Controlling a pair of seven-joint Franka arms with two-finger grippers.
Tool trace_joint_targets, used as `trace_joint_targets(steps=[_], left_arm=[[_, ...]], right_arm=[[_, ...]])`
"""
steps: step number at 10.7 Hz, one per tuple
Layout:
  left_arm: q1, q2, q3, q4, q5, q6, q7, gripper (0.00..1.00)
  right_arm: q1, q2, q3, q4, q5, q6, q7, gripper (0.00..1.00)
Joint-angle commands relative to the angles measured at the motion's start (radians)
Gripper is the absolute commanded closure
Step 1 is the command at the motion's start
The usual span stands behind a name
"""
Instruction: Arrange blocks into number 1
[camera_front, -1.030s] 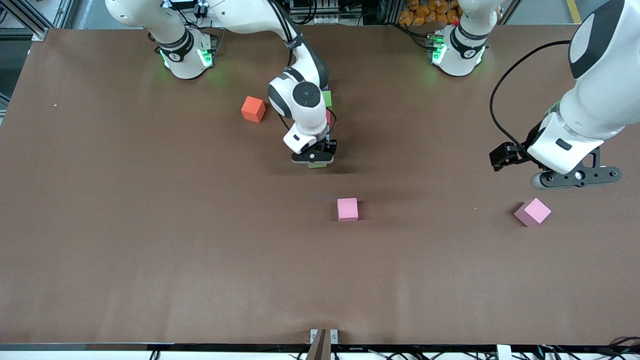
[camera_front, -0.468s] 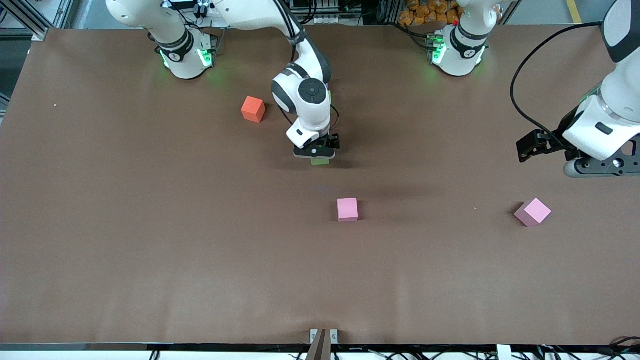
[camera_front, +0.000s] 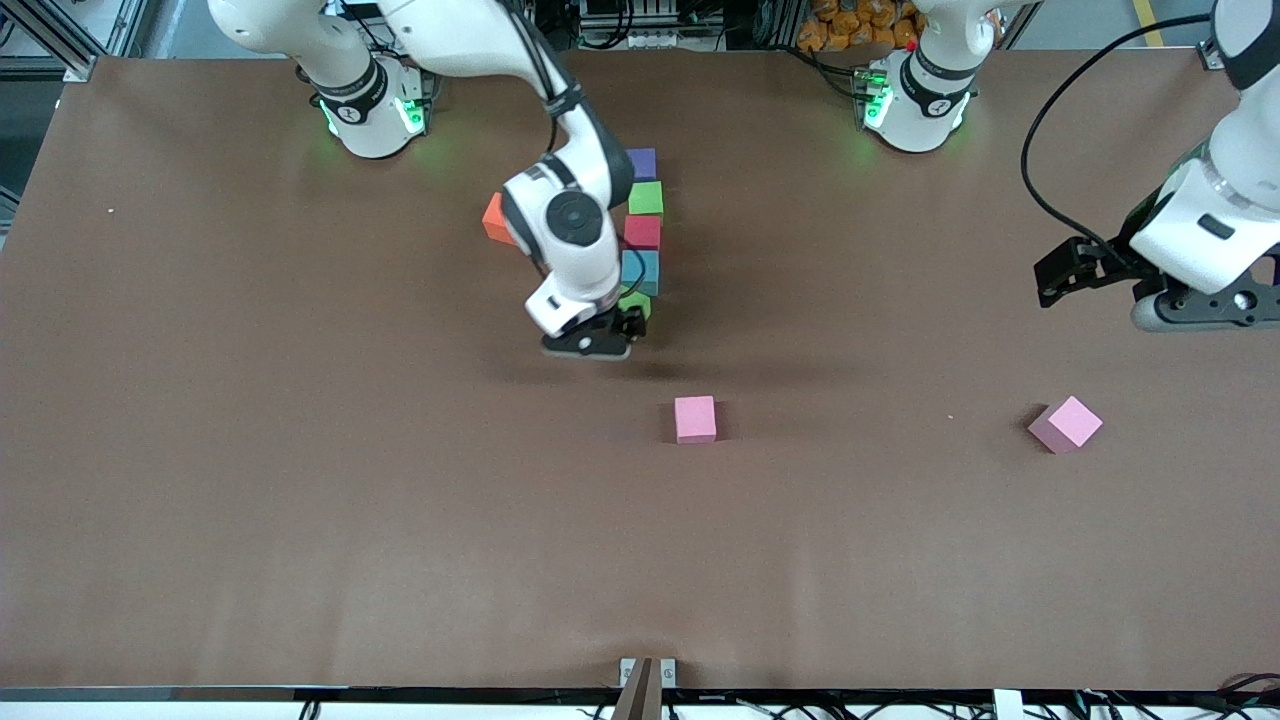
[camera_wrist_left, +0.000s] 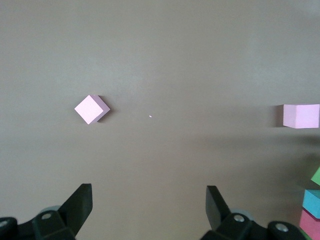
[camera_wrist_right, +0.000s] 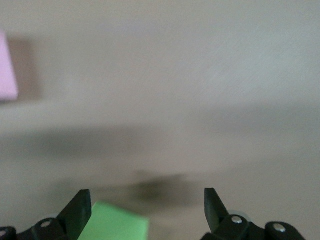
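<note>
Five blocks lie in one column on the table: purple (camera_front: 641, 163), green (camera_front: 646, 198), red (camera_front: 642, 232), light blue (camera_front: 640, 272), and a second green block (camera_front: 634, 303) nearest the front camera. My right gripper (camera_front: 590, 345) hangs open just over that last green block, partly hiding it. In the right wrist view the green block (camera_wrist_right: 112, 222) lies low between the spread fingers of the right gripper (camera_wrist_right: 146, 196), close to one finger and free of both. My left gripper (camera_front: 1195, 315) waits open over the left arm's end of the table; the left wrist view shows this gripper (camera_wrist_left: 149, 192) holding nothing.
An orange cube (camera_front: 492, 218) sits beside the column, half hidden by the right arm. One pink cube (camera_front: 695, 418) lies nearer the front camera than the column; another pink cube (camera_front: 1066, 424) lies below the left gripper. Both show in the left wrist view (camera_wrist_left: 300, 116) (camera_wrist_left: 91, 109).
My right gripper has opened, let go of the green block and drawn up and aside, uncovering the column. The left arm has pulled back toward its end of the table.
</note>
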Motion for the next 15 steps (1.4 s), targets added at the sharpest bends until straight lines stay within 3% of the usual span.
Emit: trace_joint_targets(steps=[1, 3, 4, 6, 7, 8, 9, 10, 14, 15], left_arm=[[-0.083, -0.048, 0.128, -0.014, -0.056, -0.034, 0.061, 0.0], [-0.142, -0.057, 0.196, -0.014, -0.062, -0.048, 0.062, 0.0], [-0.171, -0.072, 0.232, -0.016, -0.062, -0.062, 0.065, 0.0], [-0.203, -0.085, 0.268, -0.017, -0.064, -0.086, 0.076, 0.0], [-0.235, -0.092, 0.311, -0.017, -0.064, -0.098, 0.081, 0.0], [-0.249, -0.099, 0.329, -0.017, -0.064, -0.106, 0.082, 0.0], [-0.249, -0.102, 0.331, -0.017, -0.062, -0.114, 0.092, 0.0], [-0.251, -0.112, 0.339, -0.019, -0.062, -0.114, 0.105, 0.0], [-0.249, -0.116, 0.349, -0.022, -0.064, -0.117, 0.11, 0.0], [-0.249, -0.12, 0.348, -0.025, -0.064, -0.118, 0.112, 0.0]], right_arm=[[-0.169, -0.117, 0.004, -0.001, -0.011, -0.151, -0.166, 0.0], [-0.305, -0.162, -0.001, 0.008, -0.012, -0.25, -0.326, 0.0], [-0.339, -0.176, -0.024, 0.008, -0.023, -0.278, -0.376, 0.0], [-0.334, -0.206, -0.132, 0.008, -0.054, -0.311, -0.482, 0.0], [-0.372, -0.223, -0.131, 0.016, -0.055, -0.321, -0.516, 0.0], [-0.506, -0.255, -0.011, 0.015, -0.071, -0.325, -0.536, 0.0], [-0.67, -0.291, 0.151, 0.016, -0.151, -0.351, -0.527, 0.0], [-0.787, -0.329, 0.276, 0.013, -0.249, -0.382, -0.52, 0.0], [-1.018, -0.537, 0.477, 0.018, -0.276, -0.589, -0.53, 0.0], [-1.029, -0.559, 0.485, 0.053, -0.276, -0.636, -0.53, 0.0]])
